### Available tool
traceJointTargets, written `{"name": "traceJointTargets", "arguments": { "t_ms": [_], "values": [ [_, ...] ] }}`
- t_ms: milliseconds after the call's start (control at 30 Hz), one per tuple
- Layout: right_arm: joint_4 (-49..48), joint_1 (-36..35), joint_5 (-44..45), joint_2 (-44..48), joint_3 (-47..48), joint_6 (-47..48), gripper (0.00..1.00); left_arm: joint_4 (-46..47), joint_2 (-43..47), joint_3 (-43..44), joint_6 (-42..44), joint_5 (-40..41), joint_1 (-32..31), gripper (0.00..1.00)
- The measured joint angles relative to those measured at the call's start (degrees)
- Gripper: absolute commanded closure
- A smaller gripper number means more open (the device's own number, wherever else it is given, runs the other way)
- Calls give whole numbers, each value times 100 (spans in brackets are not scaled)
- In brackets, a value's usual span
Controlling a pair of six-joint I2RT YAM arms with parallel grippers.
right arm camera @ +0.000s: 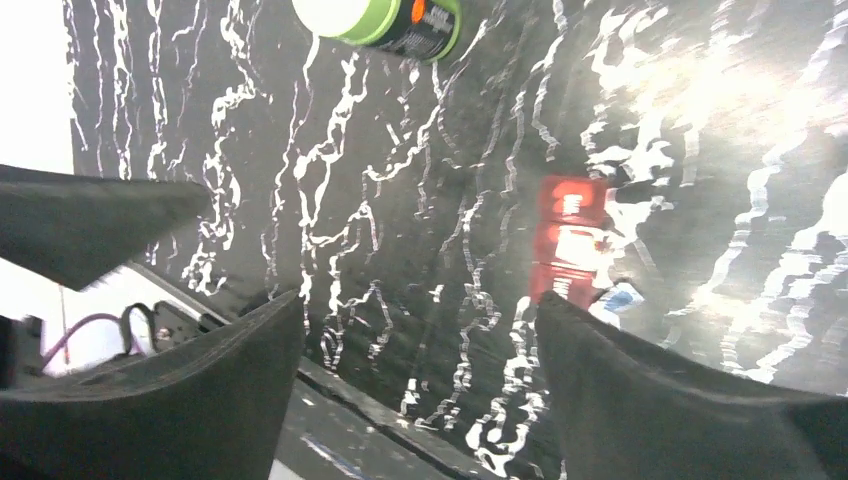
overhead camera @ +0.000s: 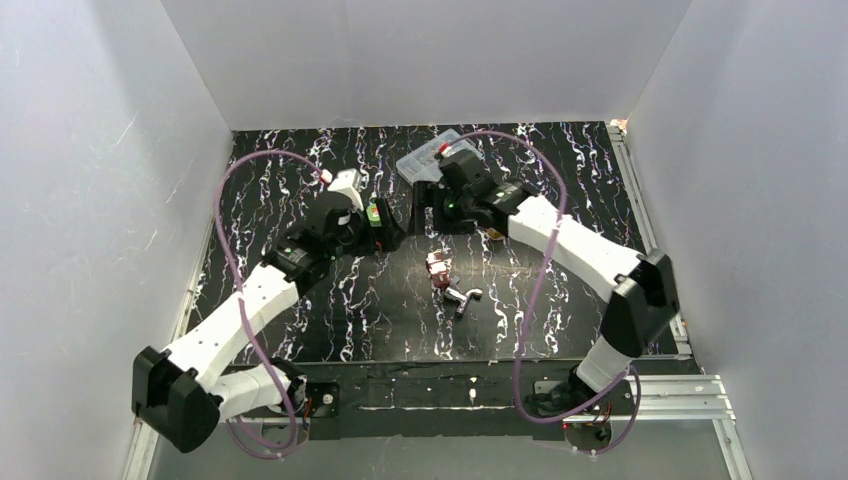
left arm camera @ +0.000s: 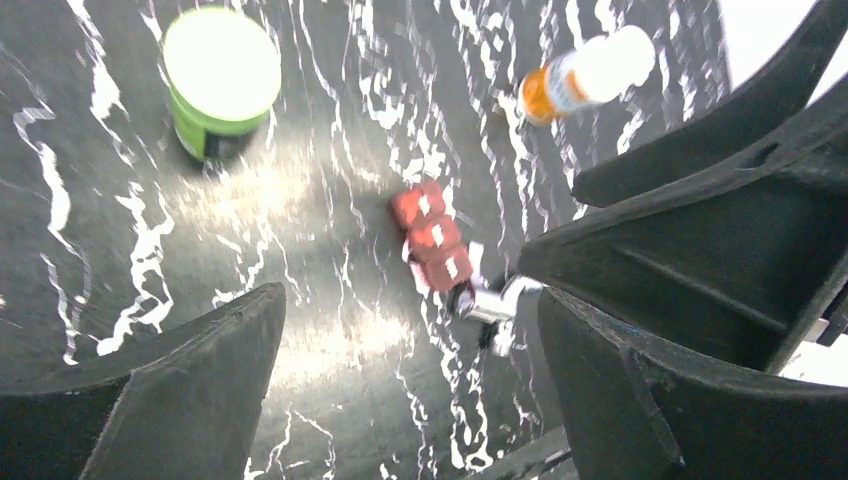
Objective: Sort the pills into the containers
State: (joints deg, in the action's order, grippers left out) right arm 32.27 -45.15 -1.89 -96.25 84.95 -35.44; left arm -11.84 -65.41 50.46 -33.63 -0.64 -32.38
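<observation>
Three red pills [overhead camera: 437,264] lie in a row mid-table, with small silver pieces [overhead camera: 461,298] just in front of them. The dark container with the green cap [left arm camera: 220,78] stands upright beside my left gripper [overhead camera: 386,233]. The amber container with the white cap [left arm camera: 585,75] stands upright. In the left wrist view the pills [left arm camera: 432,236] lie ahead of my left gripper [left arm camera: 410,335], which is open and empty. My right gripper [right arm camera: 420,315] also stands open and empty above the table, with the pills [right arm camera: 570,238] by its right finger and the green-capped container [right arm camera: 385,20] farther off.
A clear plastic box [overhead camera: 425,157] sits at the back of the black marbled mat [overhead camera: 560,160], behind my right gripper [overhead camera: 432,210]. White walls close in three sides. The right arm's black body [left arm camera: 720,230] fills the right of the left wrist view.
</observation>
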Motion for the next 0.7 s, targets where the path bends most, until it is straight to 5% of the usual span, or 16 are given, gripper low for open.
{"name": "traceJointTargets", "arguments": {
  "t_ms": [433,700],
  "values": [
    [76,240,898,3062,-588,181,2,-1729,922,1971,1178,409,33,2],
    [151,267,1366,4188,-1040,181,2,-2564,975,2190,1296,538,33,2]
  ]
}}
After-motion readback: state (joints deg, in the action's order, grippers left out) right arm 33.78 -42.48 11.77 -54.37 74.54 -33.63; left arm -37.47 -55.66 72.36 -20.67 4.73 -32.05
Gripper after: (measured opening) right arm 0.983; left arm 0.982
